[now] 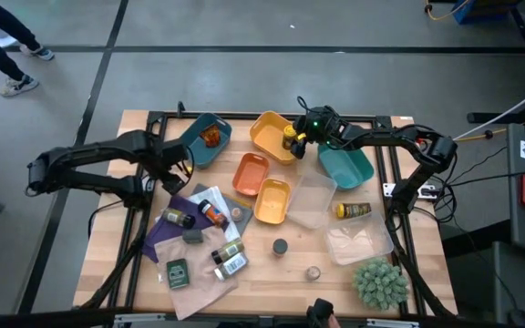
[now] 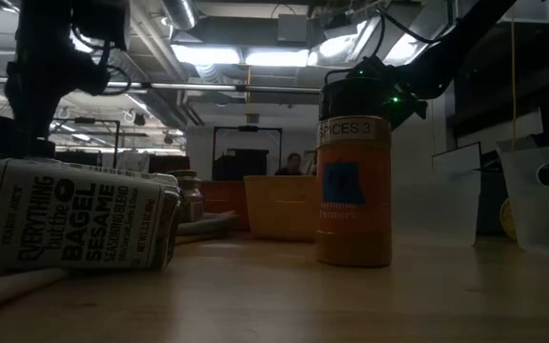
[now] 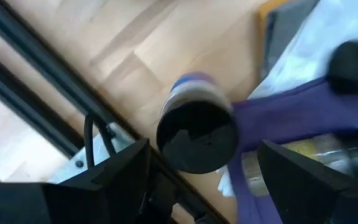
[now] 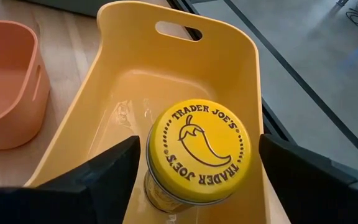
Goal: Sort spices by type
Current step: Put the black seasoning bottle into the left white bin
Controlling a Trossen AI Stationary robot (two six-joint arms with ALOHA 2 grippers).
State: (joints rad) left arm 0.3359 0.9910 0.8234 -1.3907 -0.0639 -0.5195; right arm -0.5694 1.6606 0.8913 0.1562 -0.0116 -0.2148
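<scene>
Spices: a yellow-lidded jar [image 4: 197,152] stood upright in the yellow tray [image 4: 166,68], between the fingers of the right gripper [image 1: 301,137]; other jars and packets lay spread over the wooden table [image 1: 272,264].
Right gripper: at the far side of the table, over the yellow tray; its fingers stood wide apart, one on each side of the jar, with gaps showing to both.
Left gripper: at [image 1: 167,179] near the table's left edge, above a dark-lidded jar [image 3: 196,134]; its fingers stood apart, the jar's lid between them and clear of both.
Dark-lidded jar: stood on the bare wood, just beside a purple cloth [image 3: 291,118] and near the table's black frame rail [image 3: 36,68].
Right wrist view only: the lid's print, "TRADER JOE'S" written twice around a drawn chili pepper; also an orange tray [image 4: 8,87] beside the yellow one.
High view only: a blue tray [image 1: 206,138] with something orange in it, a teal tray [image 1: 346,164], a clear tray [image 1: 313,202] and a green spiky plant [image 1: 379,282] at the near right corner.
Low view only: an amber-orange jar [image 2: 354,181] standing upright, its label reading "SPICES 3", and a jar [image 2: 84,227] lying on its side reading "EVERYTHING but the BAGEL SESAME SEASONING BLEND".
Room beyond: a person [image 2: 295,164] showed far off behind the table.
</scene>
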